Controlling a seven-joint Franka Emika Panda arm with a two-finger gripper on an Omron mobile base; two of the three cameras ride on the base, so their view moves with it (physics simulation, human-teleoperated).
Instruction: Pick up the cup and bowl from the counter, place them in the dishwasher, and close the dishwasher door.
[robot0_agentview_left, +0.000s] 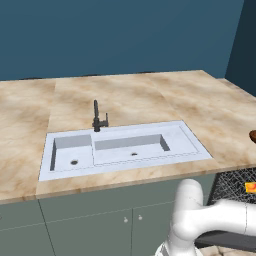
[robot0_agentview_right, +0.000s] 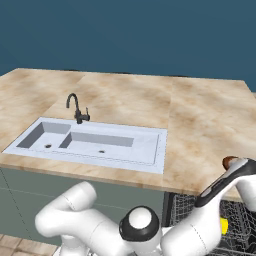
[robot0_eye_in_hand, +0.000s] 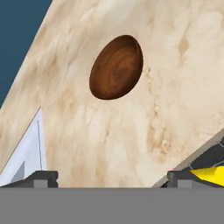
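Observation:
A brown wooden bowl (robot0_eye_in_hand: 116, 67) sits on the marble counter (robot0_eye_in_hand: 109, 131), and my gripper (robot0_eye_in_hand: 113, 178) hovers above it, open and empty, its fingertips (robot0_eye_in_hand: 41, 178) spread wide. The bowl (robot0_agentview_left: 253, 136) peeks in at the right edge of the left base view. In the right base view my hand covers most of the bowl (robot0_agentview_right: 229, 161). The orange-yellow cup (robot0_agentview_left: 250, 187) lies in the wire rack of the open dishwasher (robot0_agentview_left: 232, 182) below the counter edge. It shows again as the cup (robot0_agentview_right: 224, 226) and the cup (robot0_eye_in_hand: 210, 174). My arm hides the dishwasher door.
A white double-basin sink (robot0_agentview_left: 125, 147) with a black tap (robot0_agentview_left: 98, 117) is set into the counter (robot0_agentview_left: 150, 95) to the left of the bowl. Grey-green cupboard doors (robot0_agentview_left: 100, 222) run beneath it. A dark blue wall stands behind.

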